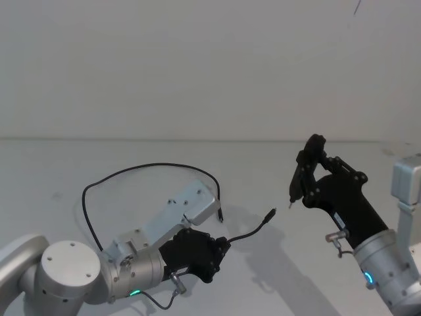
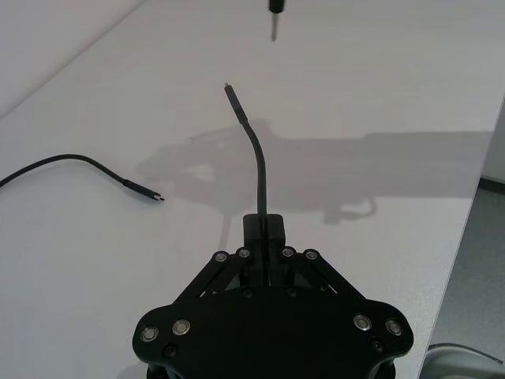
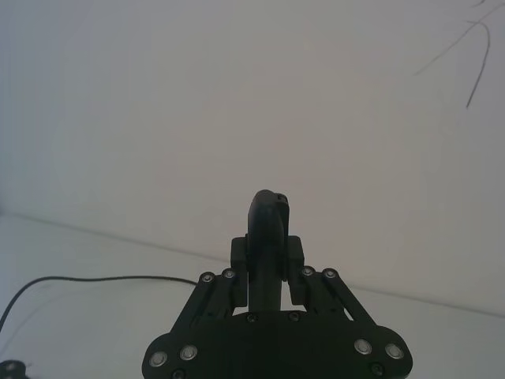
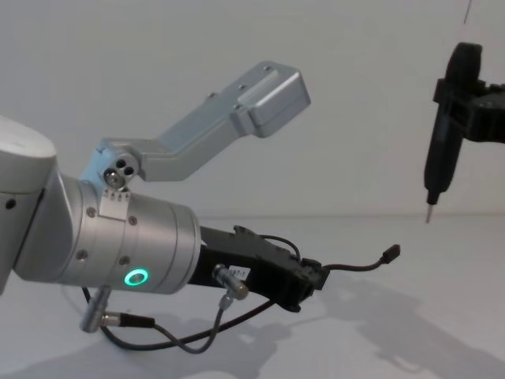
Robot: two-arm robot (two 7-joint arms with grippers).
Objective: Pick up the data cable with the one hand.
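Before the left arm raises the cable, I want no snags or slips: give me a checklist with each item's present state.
1. Grip: the left pincer is shut on the data cable just behind one plug: ok.
2. Clearance: the held plug juts forward in the air, off the table: ok.
3. Whole cable lifted: the far plug lies on the table: not ok.
4. Gap to the dark pointed tool in the right pincer: plug and tool are apart: ok.
5. Slack under the left arm: loose, no snag in sight: ok.
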